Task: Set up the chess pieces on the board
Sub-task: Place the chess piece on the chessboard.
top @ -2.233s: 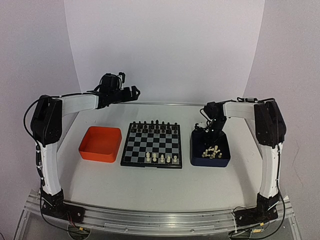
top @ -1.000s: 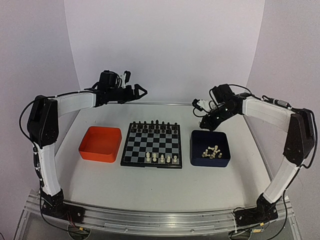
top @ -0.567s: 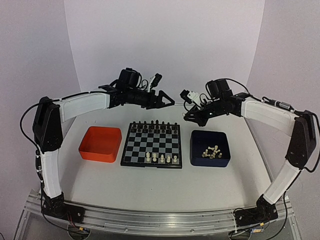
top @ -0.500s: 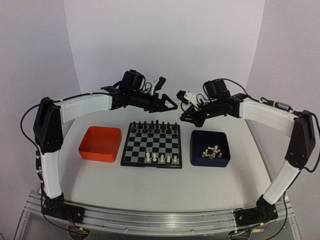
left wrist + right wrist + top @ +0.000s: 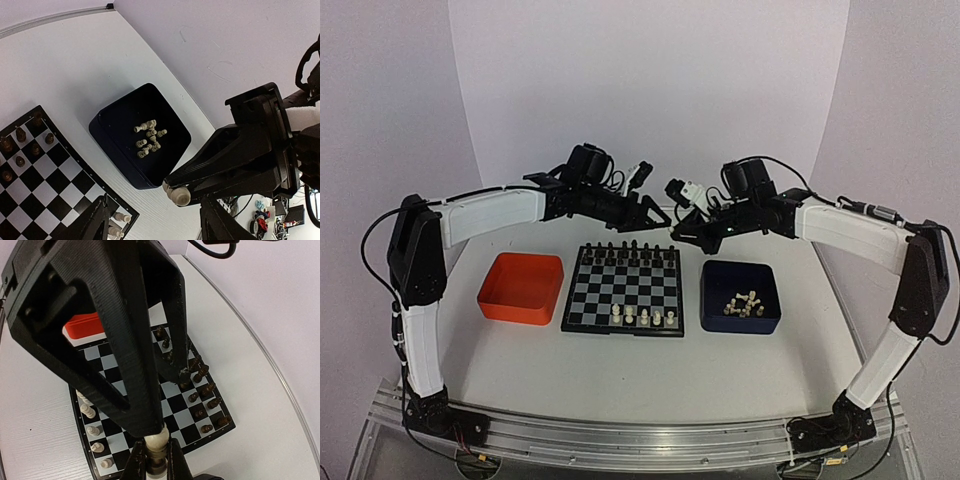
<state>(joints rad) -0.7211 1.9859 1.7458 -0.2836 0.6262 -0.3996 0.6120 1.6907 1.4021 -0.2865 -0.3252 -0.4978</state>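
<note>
I read this as a mid-air handover above the far edge of the chessboard [image 5: 620, 287]: my right gripper [image 5: 678, 233] is clenched on a cream-white chess piece [image 5: 157, 442], and the left gripper [image 5: 660, 215] straddles it with jaws apart, not gripping yet. Next the left must pinch that piece before the right lets go, then carry it down to the near row beside the few cream pieces [image 5: 642, 317] standing there. The black pieces [image 5: 630, 250] directly below could get knocked, more cream ones lie loose in the dark blue tray [image 5: 740, 322], and the orange tray [image 5: 520, 288] sits left of the board.

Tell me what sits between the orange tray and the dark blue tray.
The board lies between the orange tray and the dark blue tray, touching neither; the top view shows it.
</note>
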